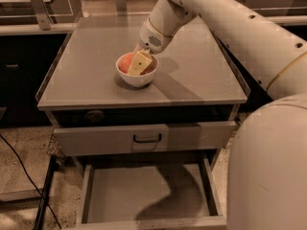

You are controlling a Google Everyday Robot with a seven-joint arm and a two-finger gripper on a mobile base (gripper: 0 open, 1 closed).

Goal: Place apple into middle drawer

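Observation:
The red-orange apple (125,61) lies in a white bowl (136,76) on the grey cabinet top (192,75). My gripper (137,65) reaches down from the upper right into the bowl and sits right against the apple, covering its right side. The middle drawer (148,195) is pulled out at the bottom of the view, below and in front of the bowl, with a bare grey floor and low side walls.
A grey drawer with a small black handle (146,138) sits closed just above the middle drawer. My white arm (240,28) crosses the upper right and my body (273,166) fills the lower right. A black cable (26,176) lies on the floor at left.

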